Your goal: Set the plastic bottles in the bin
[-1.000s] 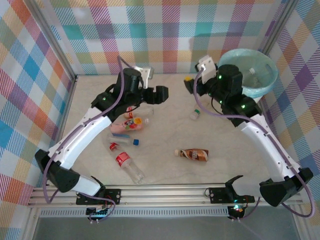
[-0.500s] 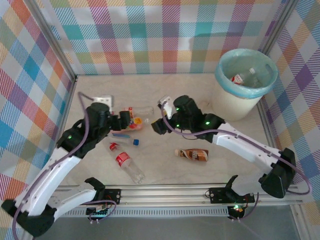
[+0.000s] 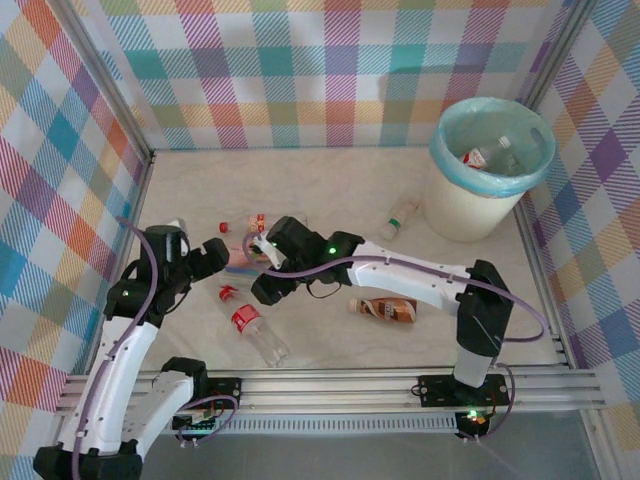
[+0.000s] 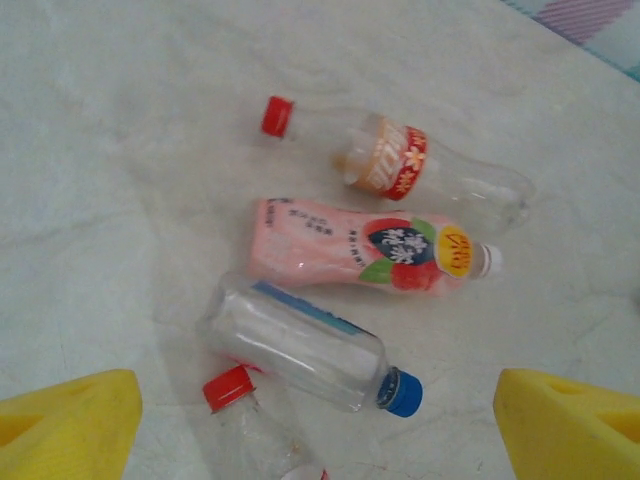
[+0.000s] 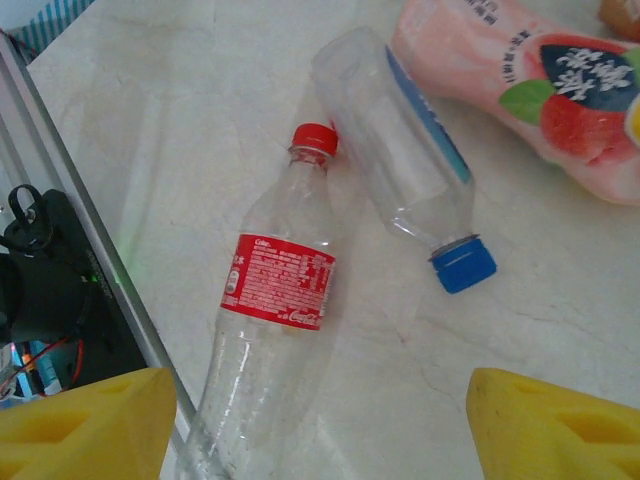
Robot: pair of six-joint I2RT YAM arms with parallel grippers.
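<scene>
Several plastic bottles lie clustered left of centre. There is a clear red-label bottle (image 5: 275, 300) with a red cap, a clear blue-capped bottle (image 5: 400, 150) and a pink strawberry-label bottle (image 4: 370, 245). A clear orange-label bottle (image 4: 400, 165) lies beyond the pink one. My left gripper (image 3: 215, 252) (image 4: 320, 430) hangs open high up, left of the blue-capped bottle (image 4: 300, 345). My right gripper (image 3: 265, 288) (image 5: 320, 430) is open over the red-label bottle (image 3: 250, 325). A brown bottle (image 3: 388, 310) lies mid-table. A small clear bottle (image 3: 400, 215) rests beside the bin (image 3: 460, 215), which holds bottles.
The two grippers are close together over the same cluster. Checked walls stand on the left, back and right. The aluminium front rail (image 3: 330, 385) runs near the red-label bottle's base. The bin stands in the back right corner.
Both arms have swung from the back of the table down to the bottle cluster at left centre. The right arm left the bin and crossed to the left.
</scene>
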